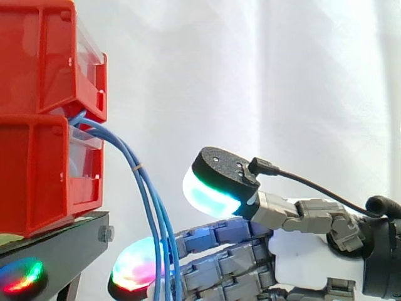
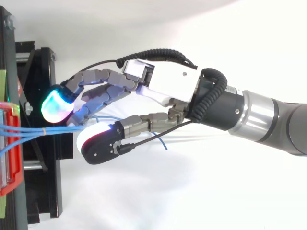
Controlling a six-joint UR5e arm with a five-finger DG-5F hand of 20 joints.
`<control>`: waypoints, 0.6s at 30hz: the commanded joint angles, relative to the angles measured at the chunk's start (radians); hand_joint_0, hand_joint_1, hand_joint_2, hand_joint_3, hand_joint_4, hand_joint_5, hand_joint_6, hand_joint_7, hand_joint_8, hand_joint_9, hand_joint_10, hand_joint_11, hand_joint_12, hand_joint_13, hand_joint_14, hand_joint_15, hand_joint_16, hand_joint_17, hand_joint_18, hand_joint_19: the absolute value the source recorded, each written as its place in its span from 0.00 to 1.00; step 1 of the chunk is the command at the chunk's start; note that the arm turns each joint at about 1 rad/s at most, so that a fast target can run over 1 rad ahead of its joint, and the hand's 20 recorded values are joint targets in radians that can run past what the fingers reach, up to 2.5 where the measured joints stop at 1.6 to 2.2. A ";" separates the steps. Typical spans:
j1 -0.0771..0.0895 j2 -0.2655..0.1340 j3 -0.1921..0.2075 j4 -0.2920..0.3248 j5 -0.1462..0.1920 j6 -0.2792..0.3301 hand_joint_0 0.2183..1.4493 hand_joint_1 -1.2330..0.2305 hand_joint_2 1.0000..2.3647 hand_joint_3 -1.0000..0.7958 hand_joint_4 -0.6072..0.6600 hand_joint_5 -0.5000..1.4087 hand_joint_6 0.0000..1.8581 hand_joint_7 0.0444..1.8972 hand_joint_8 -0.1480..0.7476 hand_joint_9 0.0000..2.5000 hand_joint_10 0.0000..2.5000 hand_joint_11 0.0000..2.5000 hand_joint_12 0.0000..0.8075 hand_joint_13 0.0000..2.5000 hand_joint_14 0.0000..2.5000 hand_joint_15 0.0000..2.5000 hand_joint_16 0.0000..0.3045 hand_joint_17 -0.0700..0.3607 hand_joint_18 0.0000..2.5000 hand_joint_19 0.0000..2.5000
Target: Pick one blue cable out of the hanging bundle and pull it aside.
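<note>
I hold the hand (image 2: 163, 86) at the blue cables (image 2: 29, 130) hanging from the red bins (image 1: 37, 63), fingers (image 1: 135, 269) half curled, to single one out.

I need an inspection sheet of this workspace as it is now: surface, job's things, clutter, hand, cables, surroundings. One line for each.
Surface: black stand carrying two stacked red bins.
Job's things: blue cables come out in a bundle between the bins and hang down beside the stand.
Clutter: nothing seen.
Hand: hand partly open, fingers bent, reaching the bundle low down, thumb raised above them; contact with a cable cannot be told.
Cables: yellow tie binds the bundle near its top; loose blue strand curls under the hand.
Surroundings: white curtain behind.
</note>
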 commanded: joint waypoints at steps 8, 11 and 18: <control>-0.001 -0.001 0.002 0.006 -0.003 0.005 0.26 0.43 0.00 0.29 0.70 0.19 0.27 0.42 0.47 0.42 0.01 0.19 0.37 0.35 0.01 0.16 0.14 0.38 0.21 0.11; -0.001 -0.002 0.009 0.003 -0.003 0.005 0.26 0.43 0.00 0.29 0.70 0.20 0.27 0.45 0.47 0.45 0.01 0.23 0.38 0.36 0.01 0.17 0.14 0.38 0.22 0.12; -0.001 -0.001 0.038 -0.035 -0.033 0.025 0.27 0.42 0.00 0.29 0.69 0.20 0.27 0.49 0.45 0.49 0.01 0.29 0.37 0.37 0.01 0.19 0.13 0.38 0.23 0.12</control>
